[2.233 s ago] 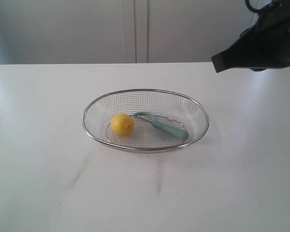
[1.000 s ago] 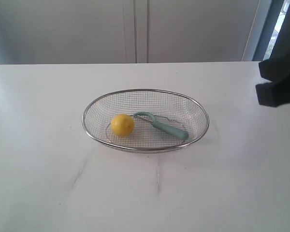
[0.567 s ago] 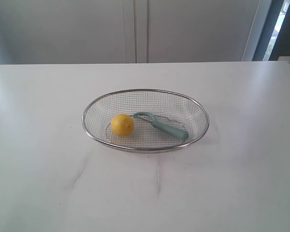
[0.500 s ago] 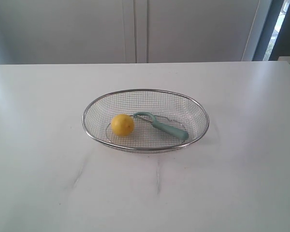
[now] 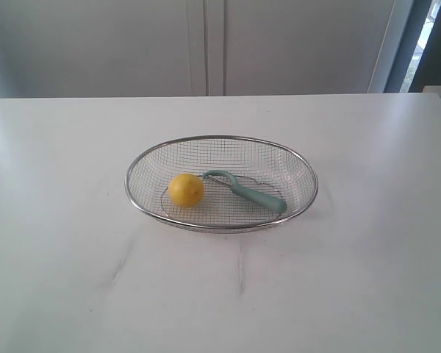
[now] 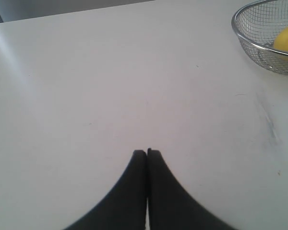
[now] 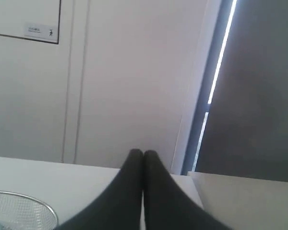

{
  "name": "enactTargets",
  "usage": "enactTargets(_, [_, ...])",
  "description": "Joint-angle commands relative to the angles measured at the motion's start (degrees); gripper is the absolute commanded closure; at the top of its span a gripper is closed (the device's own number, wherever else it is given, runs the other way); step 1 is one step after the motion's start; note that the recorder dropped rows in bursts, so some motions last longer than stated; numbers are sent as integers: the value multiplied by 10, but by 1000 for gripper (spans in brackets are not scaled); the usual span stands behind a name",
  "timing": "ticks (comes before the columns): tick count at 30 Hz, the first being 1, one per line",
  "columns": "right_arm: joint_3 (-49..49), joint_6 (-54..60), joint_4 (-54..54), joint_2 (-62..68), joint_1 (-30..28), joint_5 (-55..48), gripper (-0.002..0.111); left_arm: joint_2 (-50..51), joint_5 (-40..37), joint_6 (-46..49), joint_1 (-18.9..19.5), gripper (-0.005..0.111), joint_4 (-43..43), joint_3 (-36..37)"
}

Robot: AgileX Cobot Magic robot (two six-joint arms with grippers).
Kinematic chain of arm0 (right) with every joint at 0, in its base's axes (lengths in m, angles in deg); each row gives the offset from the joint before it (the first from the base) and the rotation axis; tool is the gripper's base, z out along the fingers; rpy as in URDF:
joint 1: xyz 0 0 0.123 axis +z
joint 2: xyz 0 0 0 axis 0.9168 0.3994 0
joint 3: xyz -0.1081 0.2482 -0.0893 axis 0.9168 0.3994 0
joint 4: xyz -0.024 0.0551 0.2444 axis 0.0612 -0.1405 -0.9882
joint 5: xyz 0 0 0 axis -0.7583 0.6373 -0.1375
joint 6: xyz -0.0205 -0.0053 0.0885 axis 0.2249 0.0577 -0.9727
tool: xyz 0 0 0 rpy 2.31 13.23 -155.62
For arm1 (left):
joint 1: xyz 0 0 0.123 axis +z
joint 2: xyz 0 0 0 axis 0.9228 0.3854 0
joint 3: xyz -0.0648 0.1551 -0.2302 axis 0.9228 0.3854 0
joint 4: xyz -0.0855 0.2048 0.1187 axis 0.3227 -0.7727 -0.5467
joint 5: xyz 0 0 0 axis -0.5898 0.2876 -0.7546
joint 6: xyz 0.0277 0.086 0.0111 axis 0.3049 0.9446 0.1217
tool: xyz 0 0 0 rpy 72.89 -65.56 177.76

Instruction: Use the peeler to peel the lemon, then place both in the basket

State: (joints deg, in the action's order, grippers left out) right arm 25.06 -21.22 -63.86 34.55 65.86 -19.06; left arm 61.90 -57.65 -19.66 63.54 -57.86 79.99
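The silver wire-mesh basket point(image 5: 301, 165) sits in the middle of the white table. Inside it lie the yellow lemon point(image 5: 186, 190) and, touching it on the right, the teal peeler point(image 5: 257, 195). Neither arm shows in the exterior view. In the left wrist view my left gripper point(image 6: 147, 152) is shut and empty over bare table, with the basket rim point(image 6: 240, 33) and the lemon point(image 6: 287, 39) far off at the frame's corner. My right gripper point(image 7: 143, 153) is shut and empty, pointing at the wall, with a bit of basket rim point(image 7: 36, 197) at the frame's edge.
The white table point(image 5: 73, 243) stretches all round the basket. Pale cabinet doors point(image 5: 206, 44) stand behind it. A dark panel with a bright strip point(image 7: 249, 81) stands at the back right.
The right arm, dark at the upper right of the exterior view, has drawn back to the right and left the frame. Basket, lemon and peeler have stayed where they were.
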Motion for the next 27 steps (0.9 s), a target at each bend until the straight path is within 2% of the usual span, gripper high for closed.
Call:
enactTargets(1, [3,-1,0,-21,-11,7,108,-3,3,-1,-3,107,3,2])
enactTargets(16, [5,-1,0,-24,-11,7,108,-3,3,-1,-3,107,3,2])
enactTargets(27, [161,-1,0,-24,-11,127,108,-3,3,-1,-3,107,3,2])
